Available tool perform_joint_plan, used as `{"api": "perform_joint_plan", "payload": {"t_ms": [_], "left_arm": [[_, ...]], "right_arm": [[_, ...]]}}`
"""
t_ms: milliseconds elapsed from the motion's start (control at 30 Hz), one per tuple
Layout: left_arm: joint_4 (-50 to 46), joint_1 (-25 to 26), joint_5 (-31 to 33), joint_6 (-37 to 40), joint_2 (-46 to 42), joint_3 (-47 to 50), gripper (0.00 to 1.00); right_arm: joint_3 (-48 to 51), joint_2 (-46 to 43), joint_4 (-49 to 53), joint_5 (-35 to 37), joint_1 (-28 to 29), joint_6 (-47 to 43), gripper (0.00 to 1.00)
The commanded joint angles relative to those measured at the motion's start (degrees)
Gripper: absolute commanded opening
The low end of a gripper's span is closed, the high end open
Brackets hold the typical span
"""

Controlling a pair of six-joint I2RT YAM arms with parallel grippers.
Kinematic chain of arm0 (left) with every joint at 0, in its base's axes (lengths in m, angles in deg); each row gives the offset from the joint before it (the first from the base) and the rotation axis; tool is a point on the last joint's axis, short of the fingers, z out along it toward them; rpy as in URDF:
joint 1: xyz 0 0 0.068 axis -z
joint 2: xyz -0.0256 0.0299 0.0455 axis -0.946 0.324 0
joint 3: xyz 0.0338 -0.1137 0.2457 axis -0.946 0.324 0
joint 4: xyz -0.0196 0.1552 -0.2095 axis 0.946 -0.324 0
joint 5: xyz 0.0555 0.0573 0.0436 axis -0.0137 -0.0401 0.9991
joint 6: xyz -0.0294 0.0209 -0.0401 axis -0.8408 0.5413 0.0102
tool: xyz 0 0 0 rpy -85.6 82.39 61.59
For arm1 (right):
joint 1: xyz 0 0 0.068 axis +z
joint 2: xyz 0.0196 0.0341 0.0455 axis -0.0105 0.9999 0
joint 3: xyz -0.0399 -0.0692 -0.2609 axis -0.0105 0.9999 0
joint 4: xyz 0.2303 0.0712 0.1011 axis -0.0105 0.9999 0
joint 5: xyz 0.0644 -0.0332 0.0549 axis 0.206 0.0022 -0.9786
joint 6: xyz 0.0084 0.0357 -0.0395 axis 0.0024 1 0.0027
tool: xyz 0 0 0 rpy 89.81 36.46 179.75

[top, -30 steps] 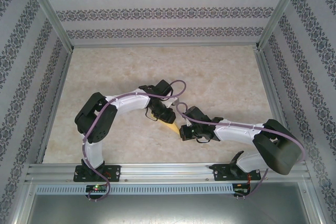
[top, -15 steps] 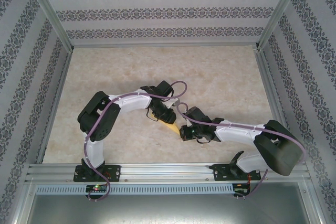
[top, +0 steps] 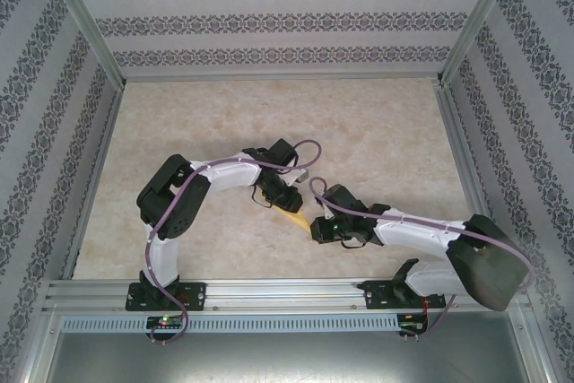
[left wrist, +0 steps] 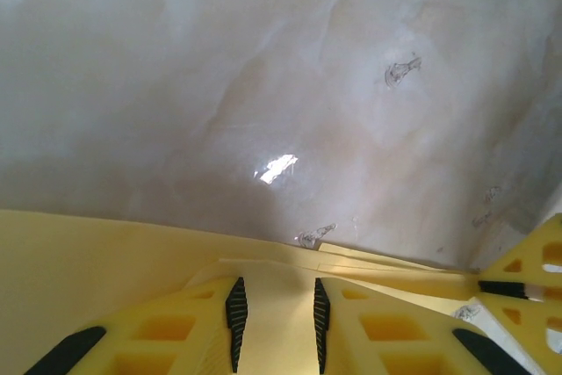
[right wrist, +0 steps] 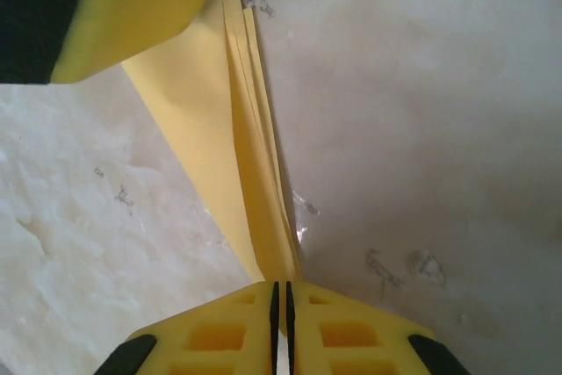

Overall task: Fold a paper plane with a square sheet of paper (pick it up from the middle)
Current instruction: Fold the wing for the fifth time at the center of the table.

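Right elbow outward; jaws on paper

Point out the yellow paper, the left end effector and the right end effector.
paper (right wrist: 215, 120), right wrist view, on its flat folded face.
left end effector (left wrist: 277, 305), left wrist view, midway between its fingertips.
right end effector (right wrist: 281, 292), right wrist view, midway between its fingertips.

You've got a beige marbled tabletop, stone-look, w/ small grey scuff marks and one bright glare patch. Approx. front-centre sits a folded mustard-yellow paper sheet, layered edges showing. Can't tell if it's flat on the surface.
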Motion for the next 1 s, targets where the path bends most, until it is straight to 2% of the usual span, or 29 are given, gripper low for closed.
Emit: {"api": "perform_joint_plan", "payload": {"t_ms": [0,200,367,533,733,967], "left_arm": [[0.6,0.2,0.6,2.1,2.5,0.2,0.32],[0.5,0.1,0.3,2.4,2.8,0.0,0.32],[0.6,0.1,0.1,2.4,2.8,0.0,0.32],[1.3,0.0,-0.3,2.1,3.0,0.4,0.32],[1.8,-0.3,-0.8,2.1,3.4,0.4,0.32],[2.1,-0.6,-1.2,2.5,3.3,1.4,0.32]], "right_arm": [[-1.0,-4.4,4.5,-0.8,-0.6,0.4,0.15],[-1.8,-6.1,-0.9,-5.8,-3.1,2.2,0.12],[-0.6,-1.9,-10.7,-9.9,-3.0,6.1,0.09],[-0.8,2.5,-15.0,-10.7,-3.0,6.9,0.06],[-0.6,6.7,-15.3,-10.6,-3.8,5.1,0.05],[0.7,7.5,-13.0,-9.4,-6.1,2.6,0.05]]}}
